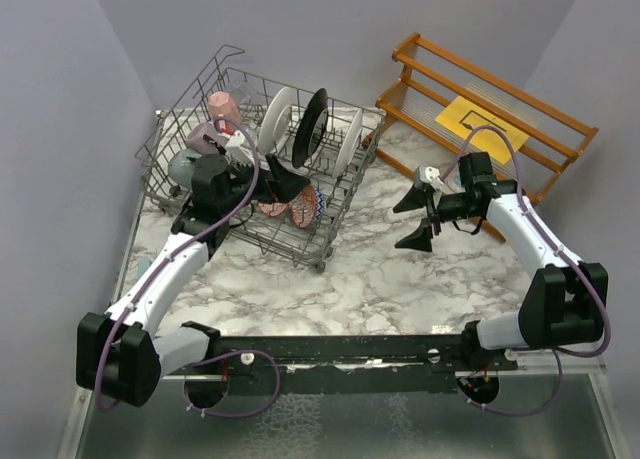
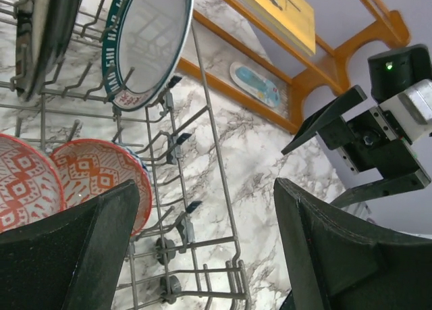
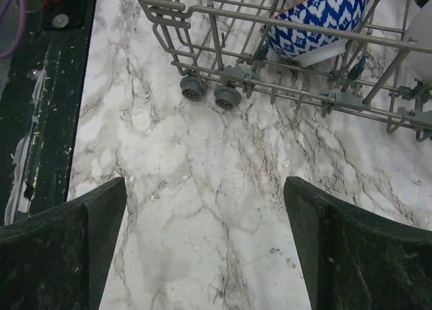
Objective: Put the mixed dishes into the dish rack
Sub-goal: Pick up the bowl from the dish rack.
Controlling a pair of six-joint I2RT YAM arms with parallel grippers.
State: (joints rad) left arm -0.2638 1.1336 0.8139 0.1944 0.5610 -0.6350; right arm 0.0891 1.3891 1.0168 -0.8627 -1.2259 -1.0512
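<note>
The grey wire dish rack [image 1: 340,219] stands at the back left. It holds a pink mug [image 1: 224,107], a mauve mug [image 1: 205,139], a grey-teal mug [image 1: 183,167], upright white plates [image 1: 278,114], a black-rimmed plate [image 1: 312,127], red patterned bowls [image 1: 275,207] and a blue patterned bowl [image 1: 312,207]. My left gripper [image 1: 288,182] hangs open and empty over the rack's front right part, above the red bowls [image 2: 94,171]. My right gripper [image 1: 412,221] is open and empty above bare table right of the rack. The right wrist view shows the rack's wheeled corner [image 3: 226,96] and the blue bowl [image 3: 317,19].
An orange-brown wooden slatted shelf [image 1: 545,154] with a yellow paper sheet [image 1: 480,119] leans at the back right. A small oval blue-patterned piece [image 2: 255,84] lies at the shelf's foot. The marble table [image 1: 360,279] lies between the rack and the arm bases.
</note>
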